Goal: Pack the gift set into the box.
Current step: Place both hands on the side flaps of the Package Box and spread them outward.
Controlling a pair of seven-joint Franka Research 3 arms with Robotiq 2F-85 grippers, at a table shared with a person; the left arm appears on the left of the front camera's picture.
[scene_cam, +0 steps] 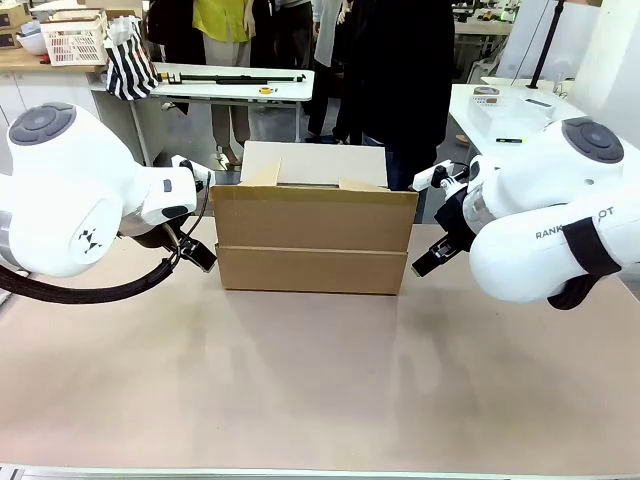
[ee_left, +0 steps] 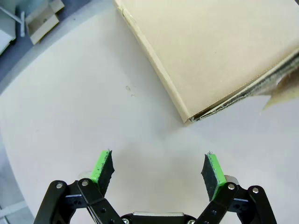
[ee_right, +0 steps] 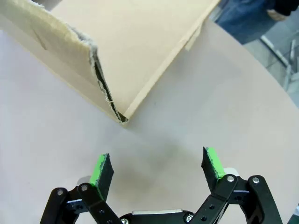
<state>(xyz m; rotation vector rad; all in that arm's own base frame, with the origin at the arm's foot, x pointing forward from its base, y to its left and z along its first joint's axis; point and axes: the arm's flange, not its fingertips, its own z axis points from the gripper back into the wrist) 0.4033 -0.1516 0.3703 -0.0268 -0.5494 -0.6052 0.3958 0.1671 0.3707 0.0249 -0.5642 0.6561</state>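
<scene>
Box (scene_cam: 312,240) plain brown; table (scene_cam: 320,400) pinkish beige; left hand (ee_left: 158,162), right hand (ee_right: 157,161) black, pads (ee_left: 102,166) green; bag (scene_cam: 130,62) black-white striped.

A: Where's the box (scene_cam: 315,240)?
B: On the table (scene_cam: 320,390), at the middle of its far half. It's brown, open at the top, and the far flap (scene_cam: 315,162) stands up.
A: And the arms?
B: One at each end. The left gripper (scene_cam: 198,255) sits low, just beside the box's left end. The right gripper (scene_cam: 428,258) is low beside the right end. Neither touches it.
A: Anyone across?
B: A person (scene_cam: 400,80) in dark clothes stands right behind the box.
</scene>
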